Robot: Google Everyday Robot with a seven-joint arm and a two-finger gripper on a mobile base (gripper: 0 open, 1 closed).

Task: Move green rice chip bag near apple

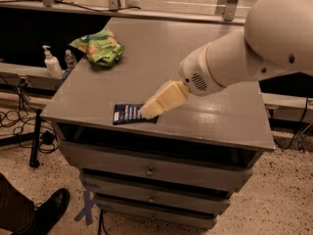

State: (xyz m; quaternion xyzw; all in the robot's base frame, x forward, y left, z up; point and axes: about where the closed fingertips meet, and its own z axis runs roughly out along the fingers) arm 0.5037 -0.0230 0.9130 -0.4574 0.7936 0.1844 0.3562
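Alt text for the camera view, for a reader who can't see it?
A white robot arm reaches from the right over a grey drawer cabinet, its gripper hovering near a dark blue packet near the front edge. A crinkled green chip bag lies at the far left corner; no apple is in view.

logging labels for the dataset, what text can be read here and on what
Nothing can be read.
Flat dark blue packet, below the tip of the cream pincer: pale print, too blurred.
Wrinkly light-green foil snack bag: print too blurred.
White pump bottle: label too small.
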